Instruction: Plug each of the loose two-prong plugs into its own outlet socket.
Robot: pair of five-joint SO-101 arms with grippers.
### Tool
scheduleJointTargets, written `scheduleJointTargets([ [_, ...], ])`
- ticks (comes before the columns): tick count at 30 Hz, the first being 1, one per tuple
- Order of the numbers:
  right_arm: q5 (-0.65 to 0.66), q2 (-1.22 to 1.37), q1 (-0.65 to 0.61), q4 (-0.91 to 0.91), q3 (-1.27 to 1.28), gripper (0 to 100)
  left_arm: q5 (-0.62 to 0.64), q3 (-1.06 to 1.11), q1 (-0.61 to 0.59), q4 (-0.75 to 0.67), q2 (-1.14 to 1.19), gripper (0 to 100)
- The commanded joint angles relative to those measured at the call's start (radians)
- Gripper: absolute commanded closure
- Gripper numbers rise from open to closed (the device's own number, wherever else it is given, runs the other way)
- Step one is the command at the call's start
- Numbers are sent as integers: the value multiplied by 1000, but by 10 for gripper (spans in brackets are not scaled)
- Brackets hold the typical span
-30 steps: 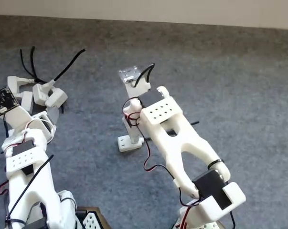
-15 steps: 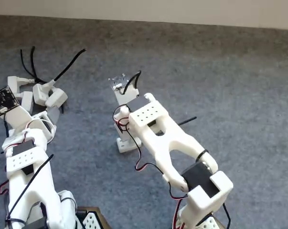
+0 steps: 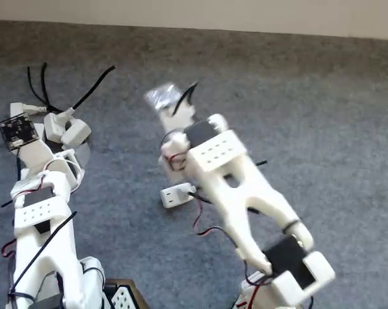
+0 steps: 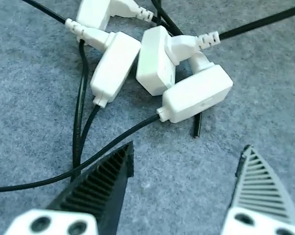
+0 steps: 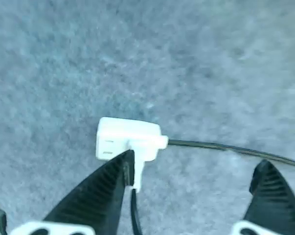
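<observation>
Two wide grips, nothing held

Since half a second ago, swung back rightward with the right arm (image 3: 245,193), baring more of the white block (image 3: 177,194). Shifted the left arm (image 3: 42,212) slightly as well. Holding nothing in the right claw (image 5: 196,159), spread wide, with that one block just beside one fingertip and its black cord (image 5: 225,147) trailing away past the other finger. Holding nothing in the left claw (image 4: 188,149) either, equally wide. Count four white plug bodies (image 4: 196,93) bunched just beyond its tips, touching one another, amid several black cords (image 4: 81,98).
</observation>
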Motion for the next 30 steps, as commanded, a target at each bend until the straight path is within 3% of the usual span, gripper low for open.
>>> scheduleJointTargets([
  [1, 9, -108, 74, 137, -213, 635, -64, -25, 68, 44, -7, 662],
  [5, 12, -176, 125, 271, -341, 635, -167, -74, 162, 163, -8, 663],
  [9, 54, -305, 245, 352, -320, 635, -265, -332, 344, 580, -2, 663],
  [11, 77, -390, 340, 349, -188, 635, -353, -510, 461, 816, 2, 663],
  [15, 176, -564, 481, 197, 305, 635, -672, -731, 713, 1165, 67, 663],
  [17, 209, -656, 539, 38, 578, 635, -697, -785, 768, 1195, 145, 663],
  [23, 252, -941, 684, -363, 1208, 635, -698, -877, 776, 1082, 463, 664],
  [26, 253, -1059, 702, -438, 1366, 635, -698, -901, 820, 1054, 618, 664],
  [30, 253, -1179, 697, -423, 1397, 635, -698, -900, 880, 1031, 774, 664],
])
